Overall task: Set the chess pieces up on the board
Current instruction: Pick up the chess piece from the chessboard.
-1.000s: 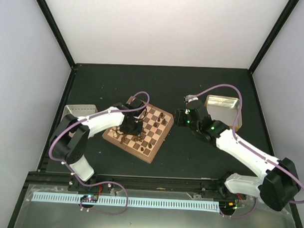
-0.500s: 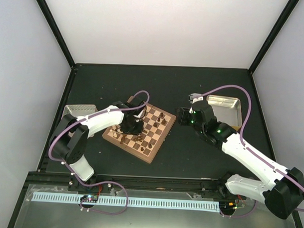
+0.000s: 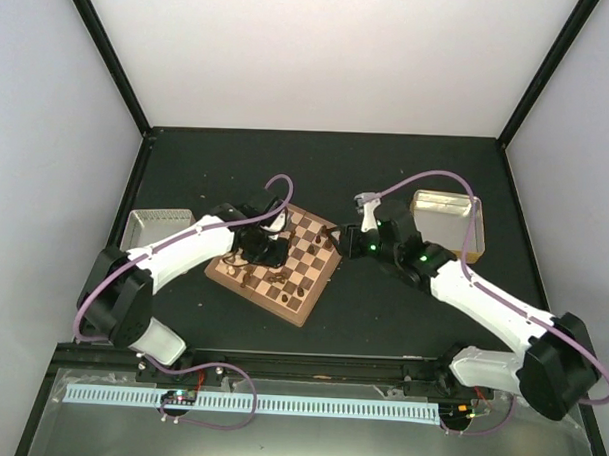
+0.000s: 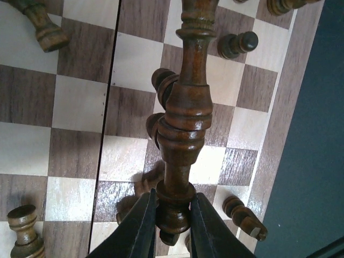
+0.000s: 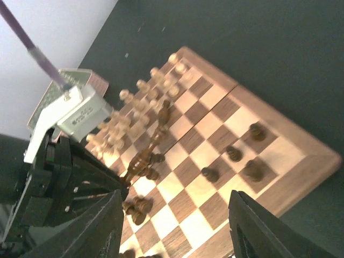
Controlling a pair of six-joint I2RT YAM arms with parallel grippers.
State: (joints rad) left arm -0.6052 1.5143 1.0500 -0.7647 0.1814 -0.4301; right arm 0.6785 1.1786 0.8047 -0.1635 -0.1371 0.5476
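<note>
The board [image 3: 300,310] lies at the table's middle, with pale chess pieces [image 5: 140,97] along its far-left side and dark ones [image 5: 231,153] scattered on its squares. My left gripper [image 3: 267,252] is over the board's left part. In the left wrist view the left gripper [image 4: 172,201] is shut on the head of a tall dark chess piece [image 4: 185,118], which it holds above the squares [image 4: 80,102]. Dark pawns [image 4: 236,45] stand or lie around it. My right gripper [image 3: 339,239] is open and empty at the board's right edge, and it shows above the squares in the right wrist view [image 5: 174,199].
A metal tray [image 3: 156,226] sits left of the board. Another metal tray [image 3: 447,218] sits at the right, behind my right arm. A dark piece [image 4: 244,215] lies on its side near the board's border. Black mat surrounds the board.
My right gripper has moved left, up to the board's right edge. My left arm has changed posture, while its gripper stays over the board's left part with the dark piece.
</note>
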